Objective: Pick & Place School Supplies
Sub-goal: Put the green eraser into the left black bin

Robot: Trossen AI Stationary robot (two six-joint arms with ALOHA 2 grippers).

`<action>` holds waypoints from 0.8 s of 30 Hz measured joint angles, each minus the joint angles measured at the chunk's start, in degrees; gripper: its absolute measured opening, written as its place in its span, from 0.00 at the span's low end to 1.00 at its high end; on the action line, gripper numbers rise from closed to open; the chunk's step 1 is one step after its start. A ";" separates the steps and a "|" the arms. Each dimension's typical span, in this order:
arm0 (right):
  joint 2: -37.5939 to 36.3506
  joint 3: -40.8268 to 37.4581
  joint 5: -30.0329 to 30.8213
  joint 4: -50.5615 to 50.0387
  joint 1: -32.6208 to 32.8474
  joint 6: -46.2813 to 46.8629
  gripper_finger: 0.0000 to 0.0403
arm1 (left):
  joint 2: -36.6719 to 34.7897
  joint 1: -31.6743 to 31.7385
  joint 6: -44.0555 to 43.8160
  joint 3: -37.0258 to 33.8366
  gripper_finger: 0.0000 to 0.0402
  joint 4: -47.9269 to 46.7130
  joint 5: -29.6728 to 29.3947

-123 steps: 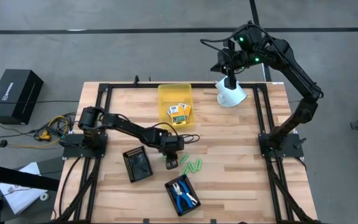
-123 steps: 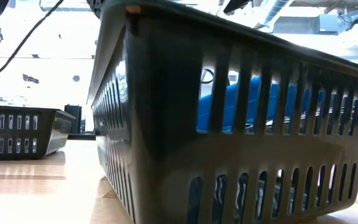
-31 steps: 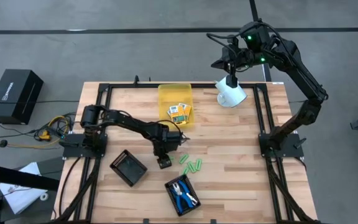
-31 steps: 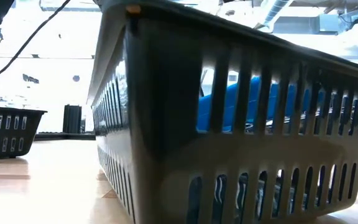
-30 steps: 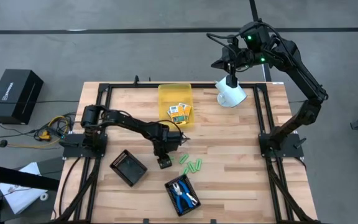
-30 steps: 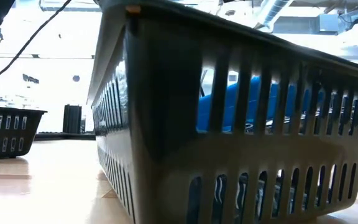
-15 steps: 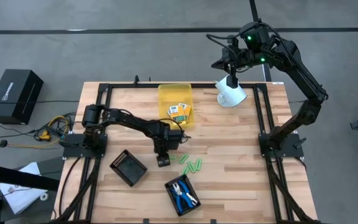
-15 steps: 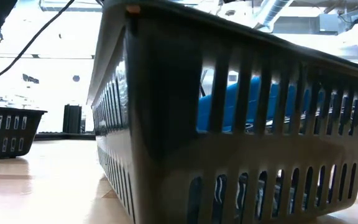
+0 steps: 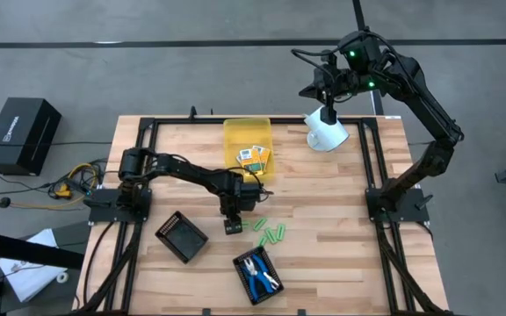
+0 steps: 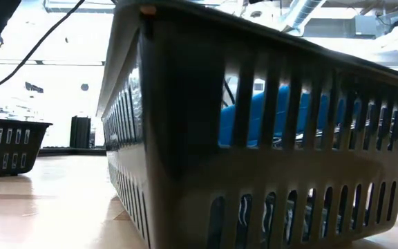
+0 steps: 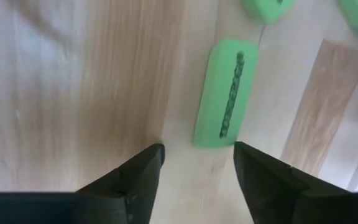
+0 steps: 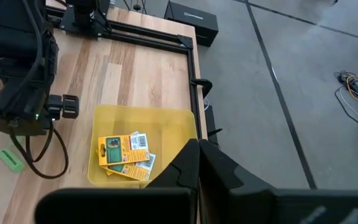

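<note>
Left gripper (image 11: 194, 163) low over table centre, fingers parted, gripping nothing; green stick (image 11: 224, 94) lies flat just ahead of tips, not touched. More green sticks (image 9: 271, 234) scattered right of it in high view. Pliers (image 9: 259, 275) in black tray (image 9: 242, 265), lower centre. Yellow-orange boxes (image 9: 253, 158) in yellow bin (image 9: 232, 132), upper centre. Empty black tray (image 9: 180, 236) lower left. Right gripper (image 12: 197, 163) closed, empty, raised above upper right.

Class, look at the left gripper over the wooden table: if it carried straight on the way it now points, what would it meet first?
Most likely the light-green block. The left gripper is open, pointing down at the table, with that block just ahead of its fingertips. Depth is unclear, so it might touch the bare wood first.
</note>
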 joint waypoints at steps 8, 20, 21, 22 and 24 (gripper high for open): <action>-0.02 0.00 -0.13 -0.60 0.00 0.02 0.00 | 0.05 -0.36 0.16 0.49 0.56 2.87 -0.47; 0.00 0.00 -0.20 -0.46 0.00 0.04 0.00 | 0.10 -2.18 -0.33 0.65 0.55 6.46 -0.41; 0.00 0.00 -0.20 -0.42 0.00 0.04 0.00 | 0.14 -2.50 -0.37 0.65 0.55 6.48 -0.40; 0.00 0.00 -0.20 -0.39 0.00 0.04 0.00 | 0.54 -2.81 -0.41 0.69 0.55 6.56 -0.35; -0.02 0.00 -0.20 -0.39 0.00 0.04 0.00 | 1.25 -3.38 -1.47 0.80 0.55 6.52 0.88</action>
